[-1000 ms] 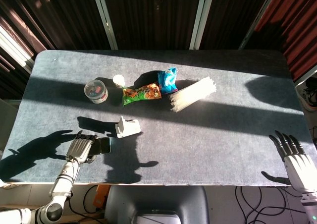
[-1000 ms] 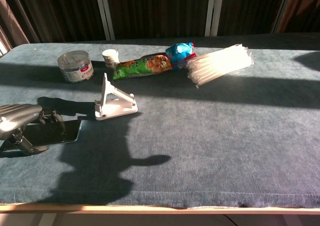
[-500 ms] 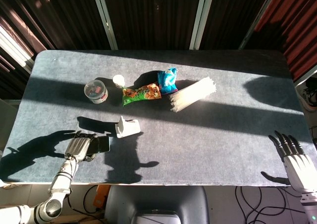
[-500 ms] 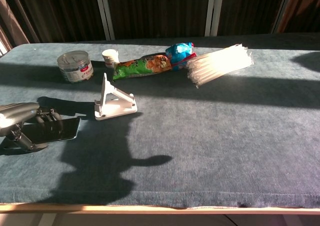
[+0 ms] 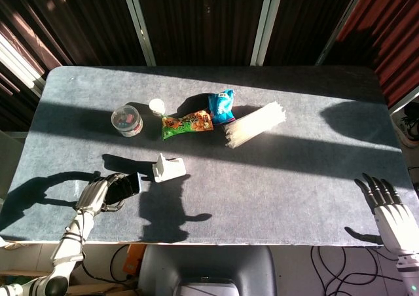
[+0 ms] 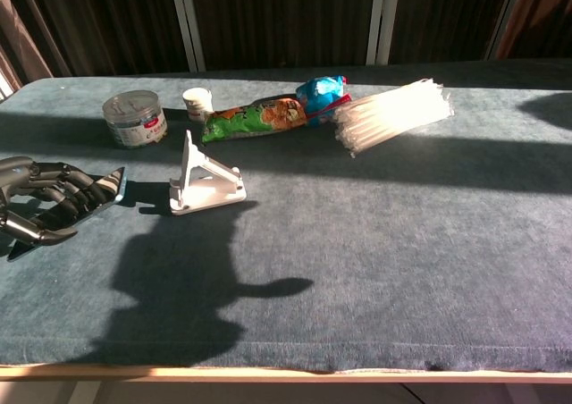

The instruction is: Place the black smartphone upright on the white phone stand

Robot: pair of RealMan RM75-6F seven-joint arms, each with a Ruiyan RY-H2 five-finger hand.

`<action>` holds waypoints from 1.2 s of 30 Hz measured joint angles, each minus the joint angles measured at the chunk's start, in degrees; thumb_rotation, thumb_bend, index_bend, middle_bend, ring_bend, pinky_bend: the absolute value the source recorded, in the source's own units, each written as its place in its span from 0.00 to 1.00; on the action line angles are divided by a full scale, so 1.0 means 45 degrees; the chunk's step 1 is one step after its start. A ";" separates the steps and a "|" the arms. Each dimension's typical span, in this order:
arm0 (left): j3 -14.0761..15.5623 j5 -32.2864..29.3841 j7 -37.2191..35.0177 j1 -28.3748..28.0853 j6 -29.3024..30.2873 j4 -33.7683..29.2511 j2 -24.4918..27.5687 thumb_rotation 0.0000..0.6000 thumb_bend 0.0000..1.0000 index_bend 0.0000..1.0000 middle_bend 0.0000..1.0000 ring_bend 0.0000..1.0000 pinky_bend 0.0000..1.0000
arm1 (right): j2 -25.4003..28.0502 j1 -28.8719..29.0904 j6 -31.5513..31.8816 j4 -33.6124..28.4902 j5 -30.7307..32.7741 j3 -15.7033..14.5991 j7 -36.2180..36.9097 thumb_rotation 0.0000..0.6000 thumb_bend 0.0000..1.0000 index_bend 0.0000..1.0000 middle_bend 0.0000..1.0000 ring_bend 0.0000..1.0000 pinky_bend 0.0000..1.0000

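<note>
Chest view puts the black smartphone (image 6: 85,200) at the left edge of the frame, tilted and lifted off the cloth, gripped in the left hand (image 6: 40,209) with the fingers (image 6: 63,194) wrapped across its face. In the head view the same phone (image 5: 126,186) sits in the lower left, held by the left hand (image 5: 98,192), its far end pointing toward the white phone stand (image 5: 167,167).

The white phone stand (image 6: 204,179) stands on the table just right of the phone, near it but apart, with its back plate upright and its base flat on the cloth.

Above the stand, toward the upper left of the chest view, are a clear round tub (image 6: 135,119) and a small white cup (image 6: 197,103). To their right lie a green snack bag (image 6: 255,119), a blue packet (image 6: 320,92) and a bundle of clear straws (image 6: 391,112), the three touching in a row.

The right hand (image 5: 389,211) shows only in the head view, at the lower right corner over the near right corner of the grey table (image 5: 294,178), holding nothing, fingers extended and slightly apart.
</note>
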 measured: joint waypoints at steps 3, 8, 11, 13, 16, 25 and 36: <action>-0.0184 0.0691 -0.1536 0.0381 0.0297 -0.0133 0.0051 1.00 0.35 0.72 1.00 0.63 0.17 | -0.0009 0.0008 -0.0025 -0.0004 0.0020 0.0007 -0.0040 1.00 0.18 0.00 0.00 0.00 0.00; -0.0469 0.1988 -0.4372 0.1016 0.0869 -0.0422 0.0055 1.00 0.35 0.72 1.00 0.64 0.17 | -0.0028 0.0017 -0.0063 -0.0014 0.0024 -0.0002 -0.0111 1.00 0.18 0.00 0.00 0.00 0.00; -0.0629 0.3036 -0.5807 0.1342 0.1579 -0.0410 -0.0293 1.00 0.35 0.73 1.00 0.63 0.17 | -0.0046 0.0020 -0.0079 -0.0031 0.0019 -0.0011 -0.0159 1.00 0.18 0.00 0.00 0.00 0.00; -0.0701 0.3677 -0.6336 0.1447 0.2027 -0.0258 -0.0731 1.00 0.35 0.73 1.00 0.63 0.17 | -0.0048 0.0019 -0.0075 -0.0029 0.0013 -0.0013 -0.0164 1.00 0.18 0.00 0.00 0.00 0.00; -0.0816 0.4504 -0.6718 0.1463 0.2644 0.0351 -0.1662 1.00 0.35 0.74 1.00 0.63 0.16 | -0.0055 0.0028 -0.0092 -0.0022 0.0023 -0.0008 -0.0168 1.00 0.18 0.00 0.00 0.00 0.00; -0.1366 0.5452 -0.6894 0.0644 0.3567 0.3864 -0.4549 1.00 0.35 0.76 1.00 0.63 0.15 | -0.0039 0.0084 -0.0195 -0.0006 0.0088 0.0017 -0.0115 1.00 0.18 0.00 0.00 0.00 0.00; -0.2321 0.4762 -0.9364 -0.0233 0.2885 0.5430 -0.6027 1.00 0.36 0.79 1.00 0.63 0.13 | -0.0004 0.0087 -0.0201 0.0011 0.0119 0.0024 -0.0005 1.00 0.18 0.00 0.00 0.00 0.00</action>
